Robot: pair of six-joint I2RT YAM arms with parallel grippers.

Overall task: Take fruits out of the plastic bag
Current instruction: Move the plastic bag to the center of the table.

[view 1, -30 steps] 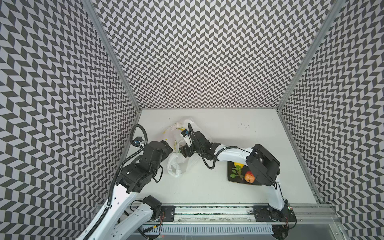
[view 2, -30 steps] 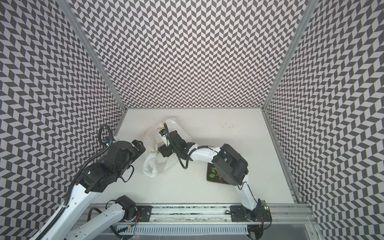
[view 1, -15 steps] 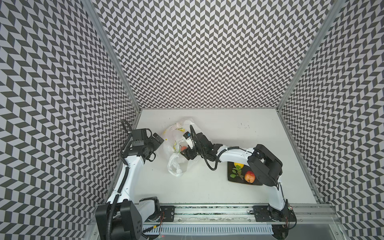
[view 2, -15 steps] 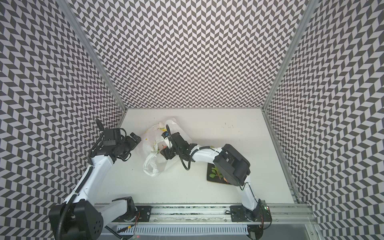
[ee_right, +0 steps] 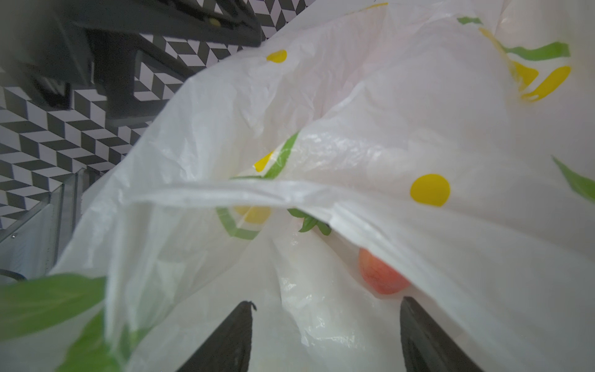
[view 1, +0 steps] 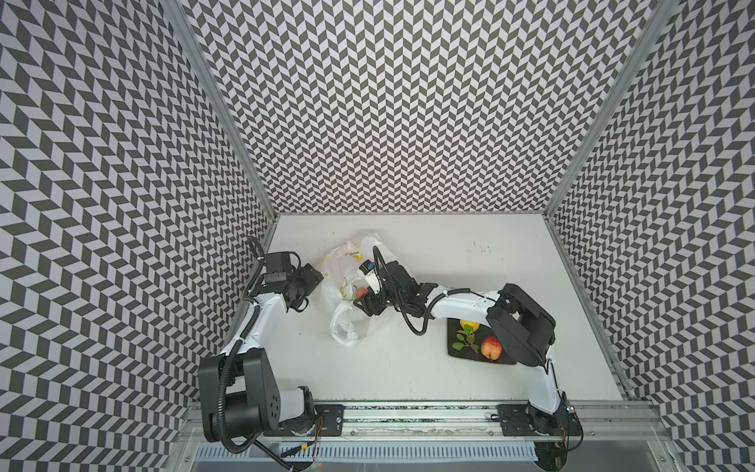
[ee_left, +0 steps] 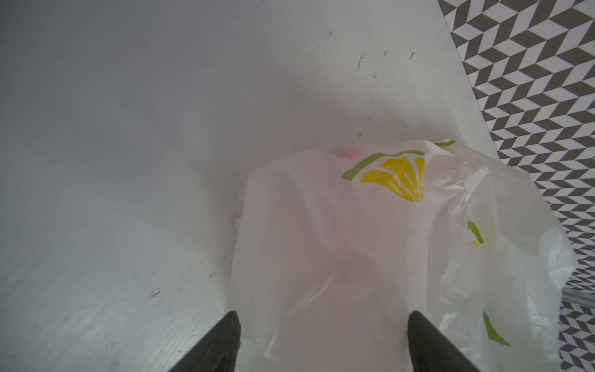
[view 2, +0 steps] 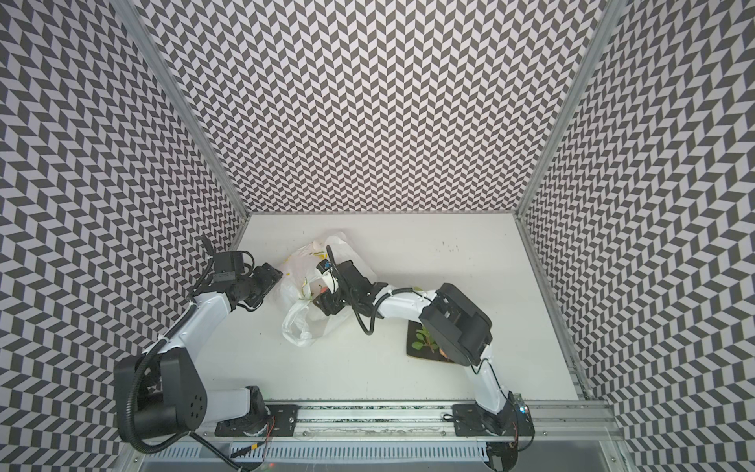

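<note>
The plastic bag (view 1: 345,261) (view 2: 302,265), white with lemon prints, lies crumpled left of the table's centre. My right gripper (view 1: 363,304) (ee_right: 325,309) is open inside the bag's mouth, its fingers spread over loose film. A red-orange peach (ee_right: 380,277) (view 1: 361,291) sits just past one finger, half under a fold, with a green sprig (ee_right: 309,222) behind it. My left gripper (view 1: 315,278) (ee_left: 323,322) is at the bag's left side, jaws wide, with bag film (ee_left: 354,241) between the fingertips. Other fruits in the bag are hidden.
A dark square plate (view 1: 453,347) (view 2: 412,347) at the front right holds a yellow lemon (view 1: 470,325), a leafy sprig (view 1: 465,341) and a red apple (view 1: 491,347). The right arm's elbow hangs over it. The left wall stands close behind the left arm.
The left arm has swung from the front left down to the bag's left side, and its jaws have narrowed a little. The right gripper has stayed in the bag's mouth.
</note>
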